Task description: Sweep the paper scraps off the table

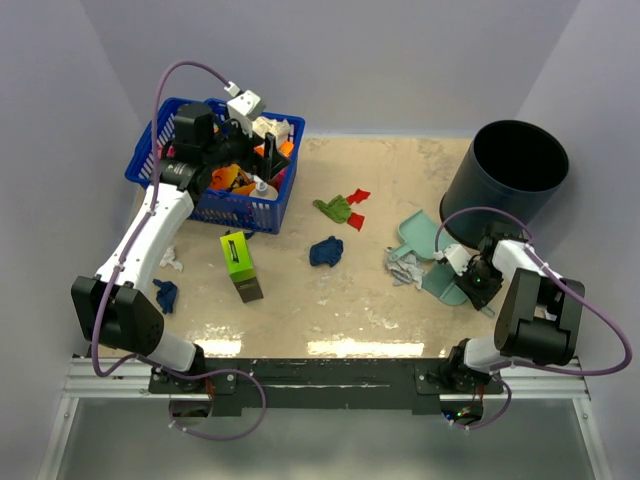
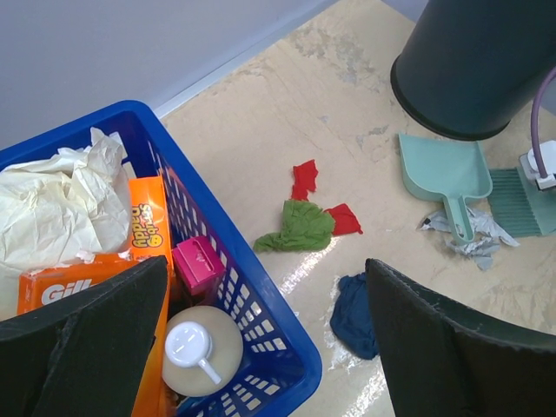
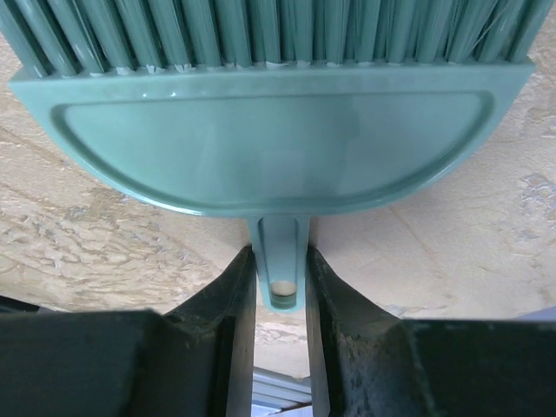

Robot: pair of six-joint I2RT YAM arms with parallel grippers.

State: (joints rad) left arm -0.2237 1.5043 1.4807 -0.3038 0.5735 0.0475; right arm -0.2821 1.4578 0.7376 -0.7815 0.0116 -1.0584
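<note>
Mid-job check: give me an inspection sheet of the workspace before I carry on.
Surface: table beige and speckled, with glare near the front edge.
Job's things: paper scraps lie mid-table in blue, red and green. Grey ones lie by the dustpan, and one more blue scrap lies beside the left arm.
Clutter: green-and-black box lies on the table. Blue basket is full of items.
Grippers: left gripper is open and empty, above the basket. Right gripper is shut on the brush handle.
Cables: purple cables loop off both arms.
Surroundings: black bin stands far right. The walls are plain.
</note>
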